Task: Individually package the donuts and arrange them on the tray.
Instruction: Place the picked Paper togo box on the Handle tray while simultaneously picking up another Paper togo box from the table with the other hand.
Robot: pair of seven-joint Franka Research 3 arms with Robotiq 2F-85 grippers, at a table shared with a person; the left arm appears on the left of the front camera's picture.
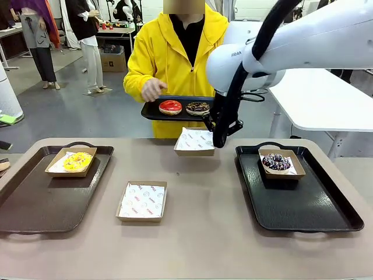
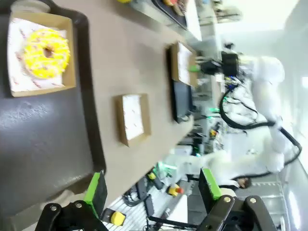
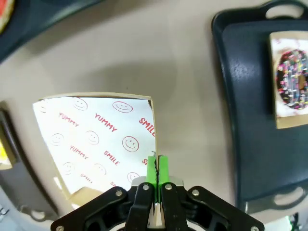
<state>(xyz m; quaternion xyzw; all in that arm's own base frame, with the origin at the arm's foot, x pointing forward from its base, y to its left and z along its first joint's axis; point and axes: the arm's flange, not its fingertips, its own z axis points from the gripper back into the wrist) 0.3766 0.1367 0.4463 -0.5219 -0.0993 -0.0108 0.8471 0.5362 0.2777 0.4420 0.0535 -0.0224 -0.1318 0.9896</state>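
Front view. Right gripper (image 1: 218, 140) sits at the right edge of the far box (image 1: 194, 142), an empty lined one by the table's far rim. Just behind it, the person's hand (image 1: 152, 88) is raised above the held tray (image 1: 152, 111), which carries the red donut (image 1: 170, 107) and a chocolate donut (image 1: 197, 108). Yellow donut (image 1: 77, 161) is boxed on the left tray (image 1: 35, 198). Sprinkled donut (image 1: 276, 162) is boxed on the right tray (image 1: 315, 204). Risk: my right wrist is close to the held tray, and any swing could knock it.

Left wrist view. Left gripper (image 2: 152, 188) hangs over the left tray, fingers spread, holding nothing. Low risk.

Right wrist view. Pads are pressed together on the far box's side wall, as best I can judge. Risk: this is a one-sided pinch on thin card, so the box could sag, pivot or slip, and the paper liner (image 3: 96, 139) may slide out.
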